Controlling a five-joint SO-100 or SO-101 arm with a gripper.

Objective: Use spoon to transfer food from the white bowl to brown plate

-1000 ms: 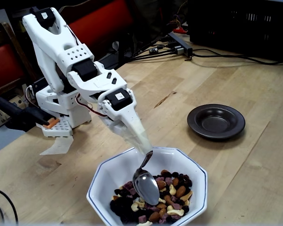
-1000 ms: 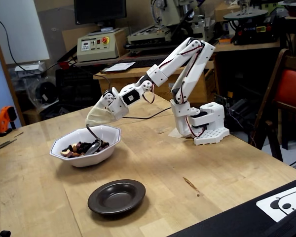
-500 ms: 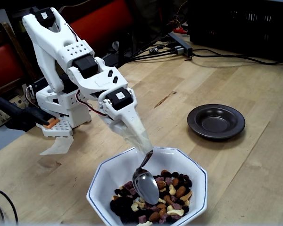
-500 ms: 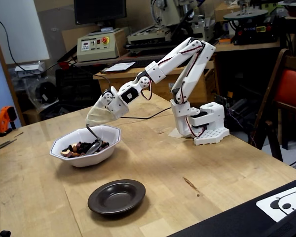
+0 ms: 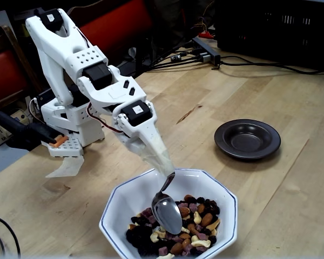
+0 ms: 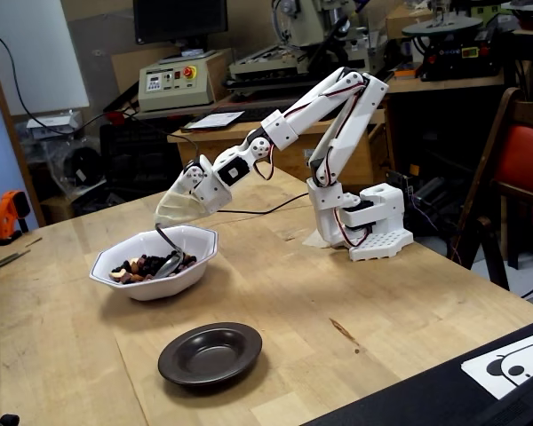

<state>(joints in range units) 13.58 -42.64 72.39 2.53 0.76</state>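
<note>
The white octagonal bowl point(image 5: 121, 202) point(image 6: 200, 250) holds a heap of mixed nuts and dried fruit, the food point(image 5: 197, 221) point(image 6: 133, 266). My gripper point(image 5: 163, 168) point(image 6: 163, 222) reaches down over the bowl's rim, shut on the spoon's thin handle. The shiny spoon point(image 5: 166, 211) point(image 6: 169, 263) hangs steeply, its oval end resting on the food's surface. The dark brown plate point(image 5: 247, 138) point(image 6: 210, 352) lies empty on the wooden table, apart from the bowl.
The arm's white base point(image 5: 70, 129) point(image 6: 364, 226) stands on the table behind the bowl. Cables and a black crate point(image 5: 275, 27) lie along the far edge in a fixed view. A workbench with machines point(image 6: 275, 62) and a red chair point(image 6: 524, 160) surround the table.
The arm reached slightly further forward over the bowl between the earliest frames and half a second ago; since then nothing has visibly moved. The spoon stays in the food.
</note>
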